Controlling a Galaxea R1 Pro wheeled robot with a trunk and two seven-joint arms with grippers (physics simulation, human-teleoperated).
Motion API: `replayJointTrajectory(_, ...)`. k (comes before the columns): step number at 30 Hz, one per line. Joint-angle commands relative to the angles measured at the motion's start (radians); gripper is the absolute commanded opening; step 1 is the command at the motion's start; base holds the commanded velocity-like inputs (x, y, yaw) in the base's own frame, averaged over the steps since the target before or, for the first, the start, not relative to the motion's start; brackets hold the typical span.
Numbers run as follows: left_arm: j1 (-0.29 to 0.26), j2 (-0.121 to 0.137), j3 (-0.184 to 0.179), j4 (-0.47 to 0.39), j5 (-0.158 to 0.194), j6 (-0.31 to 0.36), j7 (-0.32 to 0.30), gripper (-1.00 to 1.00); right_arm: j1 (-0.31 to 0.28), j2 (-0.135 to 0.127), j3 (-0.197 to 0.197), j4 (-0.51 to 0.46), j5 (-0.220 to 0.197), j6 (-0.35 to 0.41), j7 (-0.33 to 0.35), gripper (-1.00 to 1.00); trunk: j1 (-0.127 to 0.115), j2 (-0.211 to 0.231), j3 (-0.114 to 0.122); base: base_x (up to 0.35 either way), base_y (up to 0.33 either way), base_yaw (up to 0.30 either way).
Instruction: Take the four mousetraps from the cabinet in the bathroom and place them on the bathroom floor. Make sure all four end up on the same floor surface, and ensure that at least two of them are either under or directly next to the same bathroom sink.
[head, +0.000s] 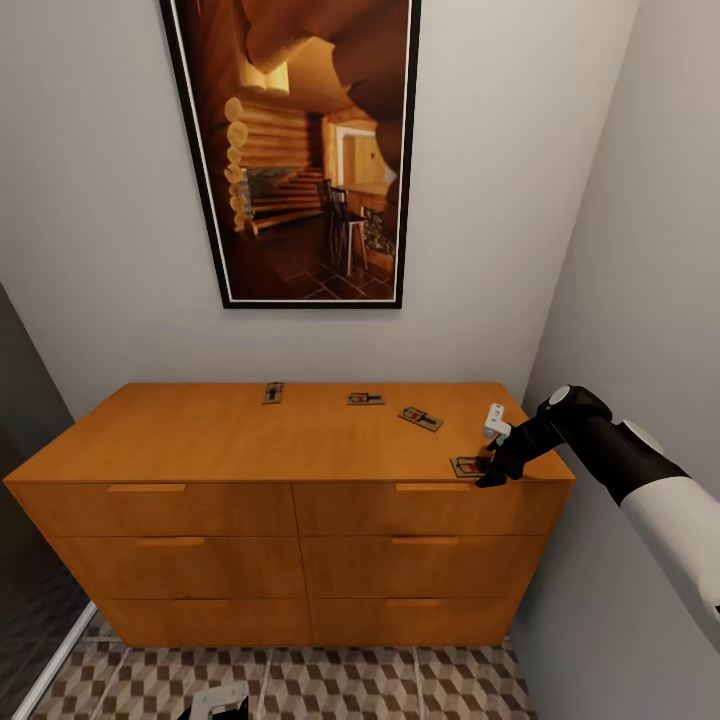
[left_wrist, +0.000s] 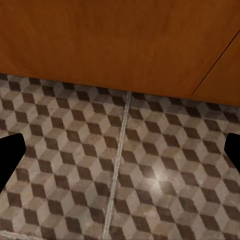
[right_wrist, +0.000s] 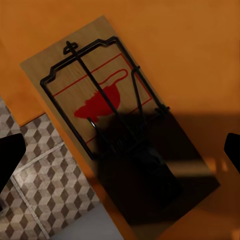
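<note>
Directly beneath the wide-open right hand (right_wrist: 120, 150) lies a mousetrap (right_wrist: 107, 132), overhanging the cabinet (head: 230, 440) edge. Head view adds three more mousetraps (head: 366, 398). Left hand (left_wrist: 120, 152), also wide, hangs over bathroom floor (left_wrist: 120, 170).

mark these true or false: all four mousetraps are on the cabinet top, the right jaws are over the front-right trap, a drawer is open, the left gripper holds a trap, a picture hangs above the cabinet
1. All four mousetraps sit on the cabinet top: true.
2. The right gripper is over the front-right mousetrap: true; its jaws stand open.
3. A drawer is open: false, all drawers look closed.
4. The left gripper holds a trap: false, it is open, empty, facing the bathroom floor.
5. A framed picture hangs above the cabinet: true.
</note>
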Motion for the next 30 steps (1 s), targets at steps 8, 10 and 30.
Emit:
replayJointTrajectory(8, -0.001, -0.001, 0.005, 0.001, 0.000, -0.003, 0.000, 1.00, -0.001, -0.001, 0.003, -0.001, 0.002, 0.010, 0.003, 1.00, 0.000, -0.001, -0.004, 0.000, 0.000, 0.000)
replayJointTrajectory(10, -0.001, -0.001, 0.004, 0.001, 0.000, -0.003, 0.000, 1.00, -0.001, -0.001, 0.003, -0.001, 0.002, 0.009, 0.003, 1.00, 0.000, -0.001, -0.004, 0.000, 0.000, 0.000)
replayJointTrajectory(30, -0.001, 0.000, 0.005, 0.001, 0.000, -0.003, 0.000, 1.00, -0.001, -0.001, 0.003, -0.001, 0.003, 0.009, 0.003, 1.00, 0.000, -0.001, -0.004, 0.000, 0.000, 0.000)
